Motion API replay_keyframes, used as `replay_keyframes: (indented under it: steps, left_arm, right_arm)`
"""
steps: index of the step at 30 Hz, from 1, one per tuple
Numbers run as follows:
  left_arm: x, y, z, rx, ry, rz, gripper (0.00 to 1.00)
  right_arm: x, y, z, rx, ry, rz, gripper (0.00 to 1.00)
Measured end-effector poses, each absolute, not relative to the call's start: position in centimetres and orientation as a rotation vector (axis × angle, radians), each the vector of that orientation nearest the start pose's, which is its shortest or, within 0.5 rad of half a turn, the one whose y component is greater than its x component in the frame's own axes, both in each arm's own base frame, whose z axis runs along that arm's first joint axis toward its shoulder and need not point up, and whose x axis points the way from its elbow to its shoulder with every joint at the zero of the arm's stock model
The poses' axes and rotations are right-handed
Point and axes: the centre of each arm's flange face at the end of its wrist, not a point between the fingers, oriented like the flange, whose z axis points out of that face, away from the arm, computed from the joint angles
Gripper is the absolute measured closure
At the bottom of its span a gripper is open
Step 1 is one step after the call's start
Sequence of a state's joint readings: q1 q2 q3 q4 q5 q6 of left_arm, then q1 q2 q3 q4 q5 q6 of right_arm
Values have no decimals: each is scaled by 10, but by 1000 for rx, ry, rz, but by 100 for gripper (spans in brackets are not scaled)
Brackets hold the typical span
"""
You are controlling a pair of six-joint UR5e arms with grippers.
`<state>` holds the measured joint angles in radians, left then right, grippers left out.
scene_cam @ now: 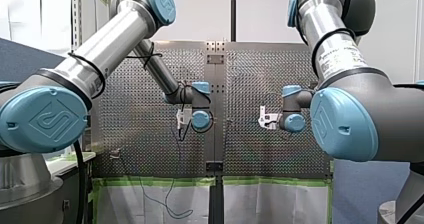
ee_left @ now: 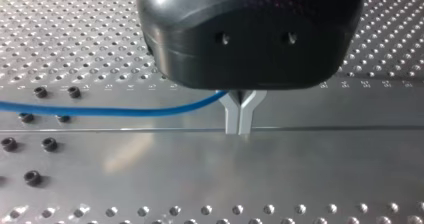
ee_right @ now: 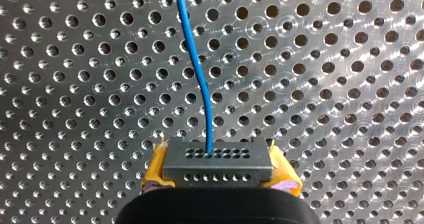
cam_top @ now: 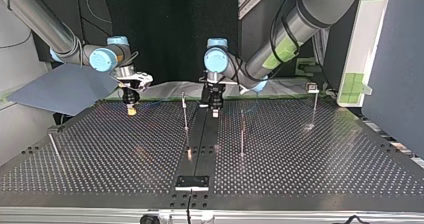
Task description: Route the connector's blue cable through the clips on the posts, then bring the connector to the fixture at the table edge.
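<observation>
In the right wrist view my right gripper (ee_right: 218,178) is shut on a small grey connector (ee_right: 219,159), held between yellow pads (ee_right: 154,170). A blue cable (ee_right: 196,69) leaves the connector's face and runs ahead over the perforated plate. In the left wrist view my left gripper (ee_left: 239,127) has its metal fingers shut on the blue cable (ee_left: 100,110), just above the table's middle strip. In the top view my right gripper (cam_top: 131,109) hangs at the left, and my left gripper (cam_top: 214,112) at the middle. Thin posts (cam_top: 185,115) (cam_top: 243,134) stand between them and the black fixture (cam_top: 192,182).
Another post (cam_top: 315,106) stands at the top view's right and a leaning rod (cam_top: 54,146) at its left. Black screw heads (ee_left: 42,144) dot the strip beside the cable. A grey sheet (cam_top: 60,89) lies behind my right gripper.
</observation>
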<state>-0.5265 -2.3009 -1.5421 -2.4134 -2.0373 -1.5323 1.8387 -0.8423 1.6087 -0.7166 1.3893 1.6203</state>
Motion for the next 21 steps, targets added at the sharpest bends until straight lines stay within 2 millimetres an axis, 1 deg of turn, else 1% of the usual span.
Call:
replay_keyframes:
  steps: [6, 11, 16, 21]
  left_arm:
    - [542, -423, 113, 84, 1577, -25, 100]
    - [551, -427, 100, 84, 1592, -25, 100]
    - [566, -425, 104, 69, 1584, -21, 100]
    - [575, -424, 111, 60, 1576, -19, 100]
  right_arm:
    - [321, -600, 95, 1570, -1053, 1528, 100]
    - [322, -607, 95, 1570, -1054, 1526, 100]
    - [324, -616, 101, 1568, -1052, 1524, 100]
    - [325, -627, 112, 1561, -1048, 1523, 100]
